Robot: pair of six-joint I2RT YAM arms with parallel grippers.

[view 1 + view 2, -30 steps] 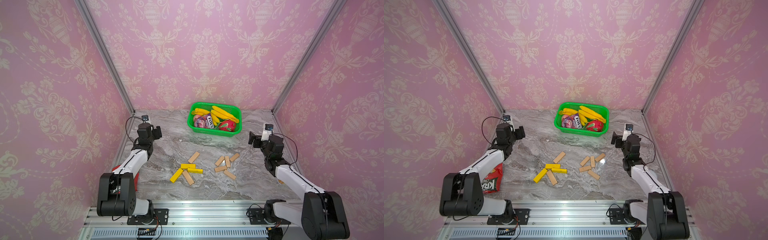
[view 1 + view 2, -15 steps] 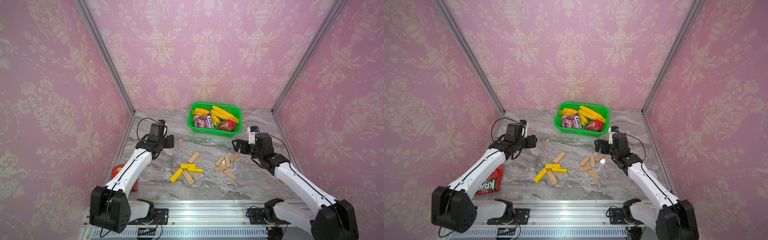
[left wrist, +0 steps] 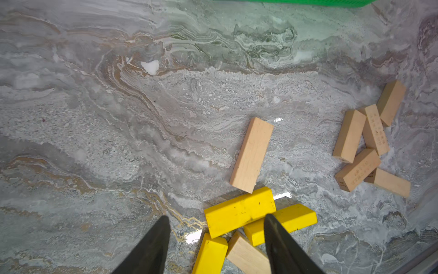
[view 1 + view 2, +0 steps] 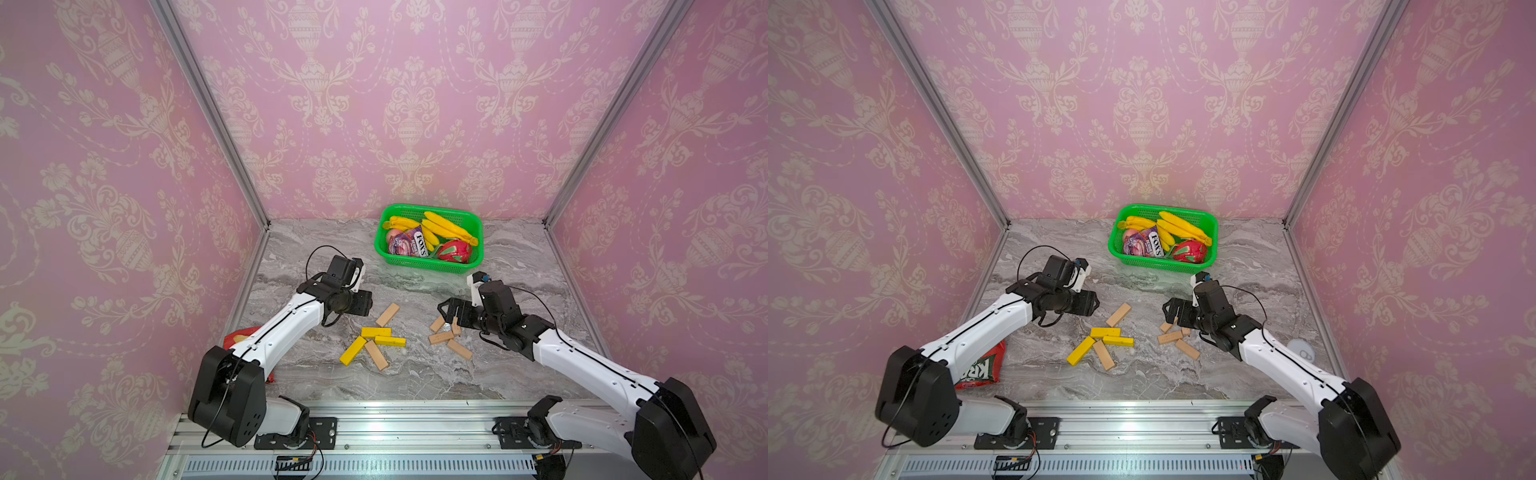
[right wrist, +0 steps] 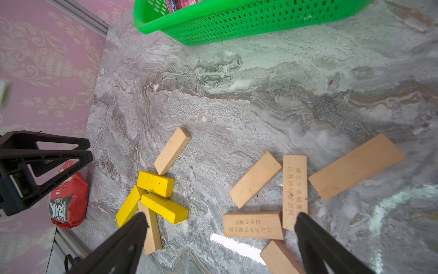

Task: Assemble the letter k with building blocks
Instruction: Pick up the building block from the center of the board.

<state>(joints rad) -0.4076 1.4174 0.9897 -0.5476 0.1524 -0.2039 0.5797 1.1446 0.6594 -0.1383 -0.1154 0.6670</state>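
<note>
Over building blocks (image 4: 376, 332) mid-table, both arms freshly swung in: left gripper (image 3: 216, 216) parted, right gripper (image 5: 220, 214) wide, both empty; letter k unstarted.

A grey veined marble table (image 4: 519, 266) carries a bright green perforated plastic basket (image 4: 415, 264) near the back wall, holding curved yellow bananas (image 4: 446, 226), a purple-and-white "FOX'S" sweets packet (image 4: 409, 245) and a red fruit with green tips (image 4: 455, 251). A crumpled red snack bag (image 4: 980, 368) lies at the table's near left edge, partly hidden, and a small pale round object (image 4: 1301, 349) sits by the right wall. Pink wallpaper with a cream urn-and-vine pattern (image 4: 415, 104) covers the three walls.
</note>
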